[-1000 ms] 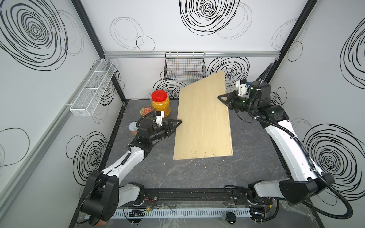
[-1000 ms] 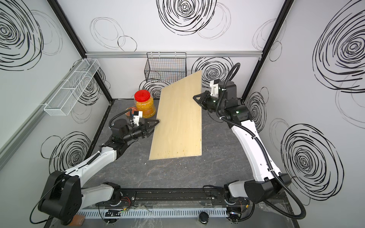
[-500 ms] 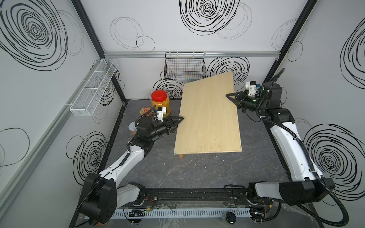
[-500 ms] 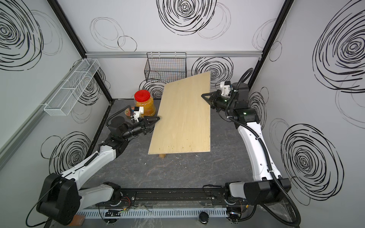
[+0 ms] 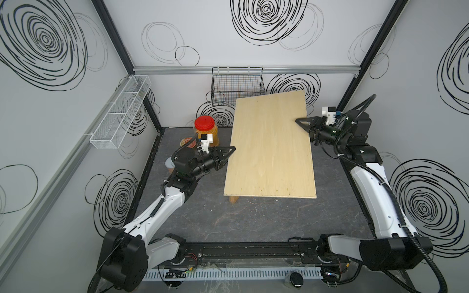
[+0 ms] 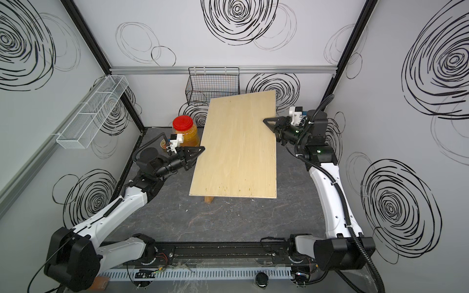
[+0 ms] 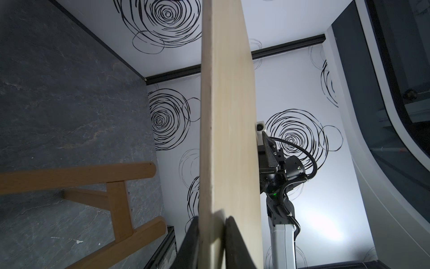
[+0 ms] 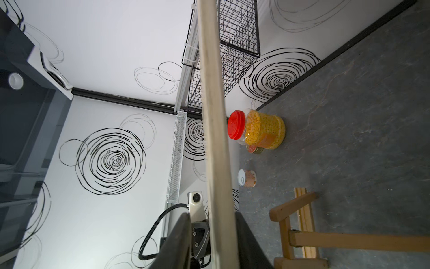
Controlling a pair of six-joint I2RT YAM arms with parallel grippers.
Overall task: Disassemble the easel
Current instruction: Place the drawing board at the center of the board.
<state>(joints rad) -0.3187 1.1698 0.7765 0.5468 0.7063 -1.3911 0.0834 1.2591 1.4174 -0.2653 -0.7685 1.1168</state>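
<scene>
Hold on the plywood board switched: the left gripper clamped one edge and the right gripper loosened around the other, so the easel, lying beneath at the middle of the table, could probably be uncovered soon.

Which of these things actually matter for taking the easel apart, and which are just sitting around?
In the job: easel, plywood board in the left gripper.
Lying about: red-lidded jar, flat tin, small cup, black wire basket, white mesh rack.
</scene>
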